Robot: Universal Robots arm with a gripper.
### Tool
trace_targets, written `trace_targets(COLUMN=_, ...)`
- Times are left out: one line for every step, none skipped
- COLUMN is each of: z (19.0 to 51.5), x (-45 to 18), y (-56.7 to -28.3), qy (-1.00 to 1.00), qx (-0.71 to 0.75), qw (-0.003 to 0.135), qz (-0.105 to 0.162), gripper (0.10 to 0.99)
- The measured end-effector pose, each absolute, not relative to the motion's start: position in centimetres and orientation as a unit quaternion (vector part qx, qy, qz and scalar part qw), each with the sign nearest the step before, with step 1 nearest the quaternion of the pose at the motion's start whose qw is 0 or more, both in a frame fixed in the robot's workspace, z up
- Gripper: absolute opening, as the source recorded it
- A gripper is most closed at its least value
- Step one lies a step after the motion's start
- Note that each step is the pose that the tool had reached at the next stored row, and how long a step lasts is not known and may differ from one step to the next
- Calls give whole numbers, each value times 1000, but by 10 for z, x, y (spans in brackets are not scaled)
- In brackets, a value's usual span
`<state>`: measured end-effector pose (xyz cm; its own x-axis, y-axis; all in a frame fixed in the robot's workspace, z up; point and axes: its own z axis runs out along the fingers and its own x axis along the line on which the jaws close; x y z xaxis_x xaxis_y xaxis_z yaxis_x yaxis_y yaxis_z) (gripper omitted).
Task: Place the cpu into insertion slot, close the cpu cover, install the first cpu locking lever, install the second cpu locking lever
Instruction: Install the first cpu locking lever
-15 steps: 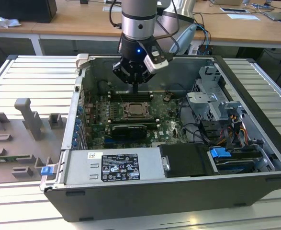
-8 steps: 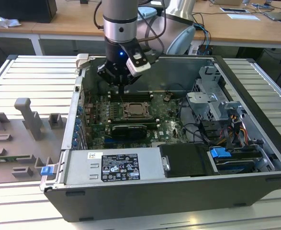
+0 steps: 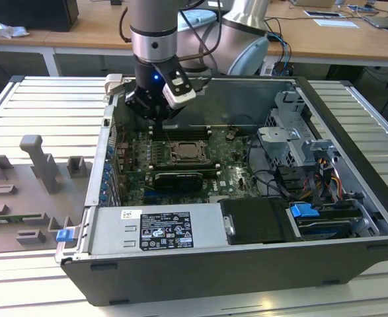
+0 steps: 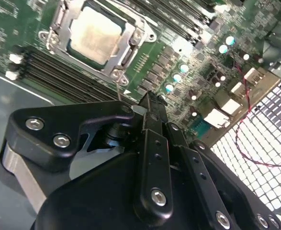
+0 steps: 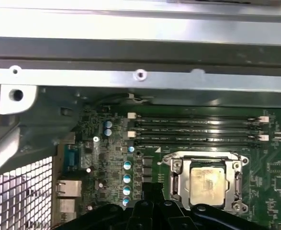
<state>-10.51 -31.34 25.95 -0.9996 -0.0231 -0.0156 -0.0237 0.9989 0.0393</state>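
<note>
At the exterior view's left, grey blocks (image 3: 41,165) are lying on the slatted surface (image 3: 48,99) beside the open case (image 3: 352,172). The gripper (image 3: 155,113) is hovering inside the case above the green board (image 3: 133,142), its jaws clenched together on nothing. To its right in that view, the cpu (image 3: 185,153) is sitting in the slot (image 5: 208,164), with the cover (image 5: 175,179) lying flat around it.

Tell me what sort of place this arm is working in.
Probably a robotics lab or workshop test bench: an open computer case sits on a slatted metal table, grey fixture blocks lie at the exterior view's left, and wooden desks stand behind.
</note>
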Motion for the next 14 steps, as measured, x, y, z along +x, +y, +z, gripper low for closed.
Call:
trace_targets(z=259, x=-107, y=-313, qy=1000, qx=-12, qw=8, qz=20, gripper=106)
trace_targets(z=258, x=-107, y=-312, qy=1000, qx=-12, qw=8, qz=20, gripper=106)
trace_targets(z=257, x=-107, y=-311, qy=1000, qx=-12, qw=8, qz=21, gripper=106)
trace_targets(z=257, x=-108, y=-310, qy=1000, qx=-12, qw=8, qz=21, gripper=106)
trace_targets(z=257, x=-108, y=-309, qy=1000, qx=-12, qw=8, qz=21, gripper=106)
trace_targets(z=256, x=-108, y=-306, qy=1000, qx=-12, qw=8, qz=22, gripper=106)
trace_targets(z=256, x=-109, y=-304, qy=1000, qx=-12, qw=8, qz=22, gripper=106)
trace_targets(z=256, x=-109, y=-302, qy=1000, qx=-12, qw=8, qz=22, gripper=106)
trace_targets(z=256, x=-109, y=-300, qy=1000, qx=-12, qw=8, qz=22, gripper=106)
trace_targets(z=256, x=-109, y=-297, qy=1000, qx=-12, qw=8, qz=22, gripper=106)
trace_targets(z=256, x=-109, y=-296, qy=1000, qx=-12, qw=8, qz=22, gripper=106)
trace_targets(z=256, x=-109, y=-294, qy=1000, qx=-12, qw=8, qz=22, gripper=106)
trace_targets(z=256, x=-109, y=-294, qy=1000, qx=-12, qw=8, qz=22, gripper=106)
trace_targets(z=256, x=-109, y=-294, qy=1000, qx=-12, qw=8, qz=22, gripper=106)
